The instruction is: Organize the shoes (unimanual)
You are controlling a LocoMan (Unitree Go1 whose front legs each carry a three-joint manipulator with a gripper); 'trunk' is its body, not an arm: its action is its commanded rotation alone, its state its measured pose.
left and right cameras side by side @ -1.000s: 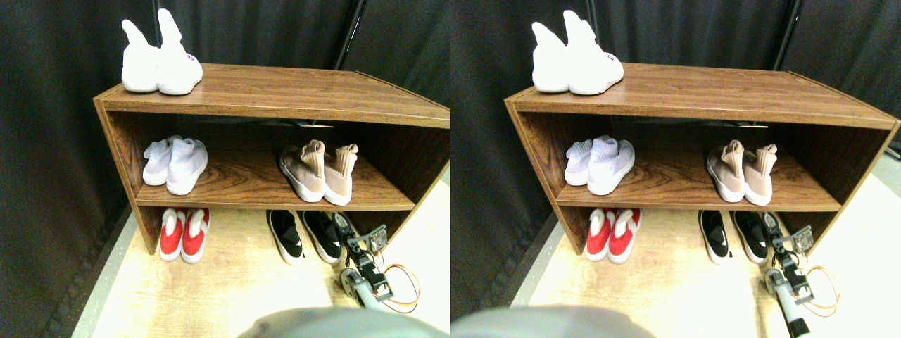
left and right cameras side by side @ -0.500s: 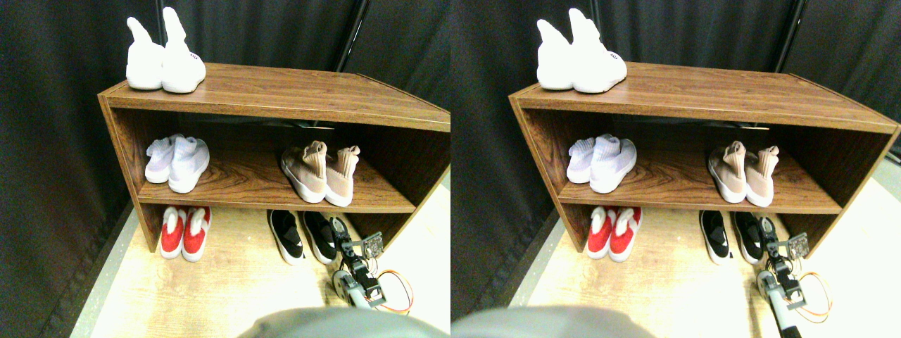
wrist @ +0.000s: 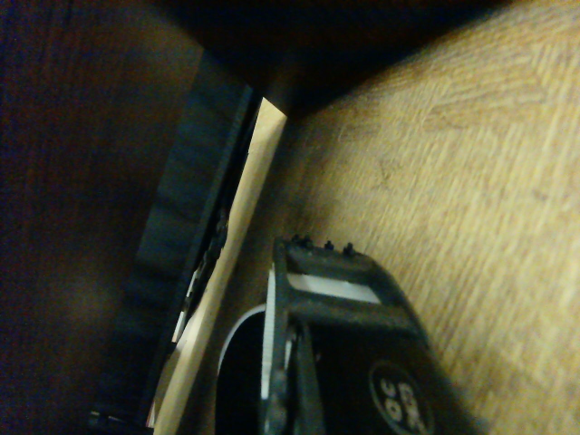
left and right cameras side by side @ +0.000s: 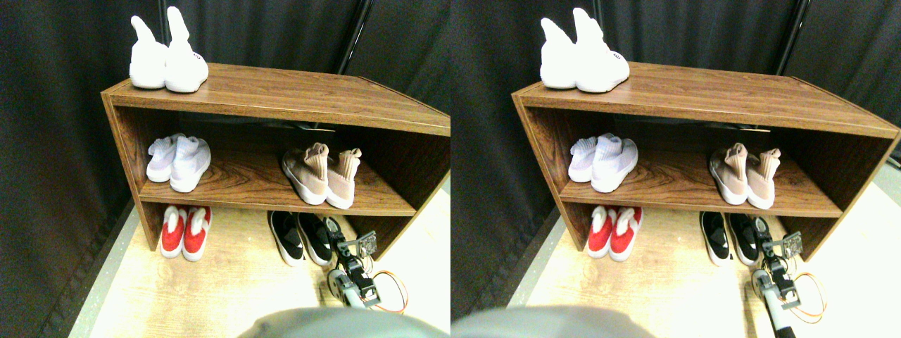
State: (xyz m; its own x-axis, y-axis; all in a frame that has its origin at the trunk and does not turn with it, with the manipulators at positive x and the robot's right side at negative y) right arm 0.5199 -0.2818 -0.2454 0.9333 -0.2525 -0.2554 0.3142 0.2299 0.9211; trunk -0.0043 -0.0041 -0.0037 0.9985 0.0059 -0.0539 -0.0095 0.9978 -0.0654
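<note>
A dark walnut-grain wooden shoe rack (left and right cameras side by side: 281,91) with a flat top, one inner shelf and open front stands on pale wood-plank flooring (left and right cameras side by side: 225,289) before black pleated curtains (left and right cameras side by side: 63,141). Five pairs of small knit, sock-cuffed sneakers show. Two all-white high-cuff shoes (left and right cameras side by side: 167,60) sit on the top board's left end; two pale lilac-white shoes (left and right cameras side by side: 179,160) on the shelf's left; two beige-tan shoes with white soles (left and right cameras side by side: 322,176) on the shelf's right, heels forward. On the floor under the shelf stand two red-and-white shoes (left and right cameras side by side: 185,232) at left and two black shoes with white soles (left and right cameras side by side: 301,237) at right, close side by side.

The right gripper (left and right cameras side by side: 339,237) — dark, skeletal, with orange wires looping behind — lies just beside the right-hand black shoe, partly covering its outer edge. In the wrist view its jaw frame (wrist: 322,317) fills the lower part over blurred flooring and a dark panel; whether the jaws are wide or closed I cannot tell.
</note>
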